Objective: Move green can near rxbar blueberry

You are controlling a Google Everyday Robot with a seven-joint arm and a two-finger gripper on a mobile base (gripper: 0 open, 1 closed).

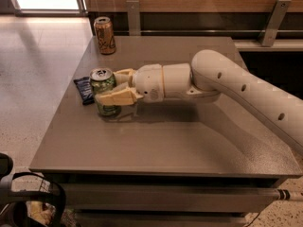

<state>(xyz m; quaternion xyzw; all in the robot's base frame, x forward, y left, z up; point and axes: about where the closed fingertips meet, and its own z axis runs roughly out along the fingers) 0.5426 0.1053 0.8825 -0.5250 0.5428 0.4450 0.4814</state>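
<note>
The green can (102, 90), with a silver top, stands upright at the left side of the table (189, 141). My gripper (110, 86) reaches in from the right and is shut on the can, one cream finger in front of it and one behind. The rxbar blueberry (84, 89), a dark navy flat wrapper, lies just left of the can near the table's left edge, partly hidden by the can. The can is right next to the bar; I cannot tell whether they touch.
An orange-brown can (104, 35) stands upright at the far left corner of the table. A wooden wall with metal brackets (271, 22) runs behind the table. The floor lies left of the table edge. A dark object (28, 202) shows at bottom left.
</note>
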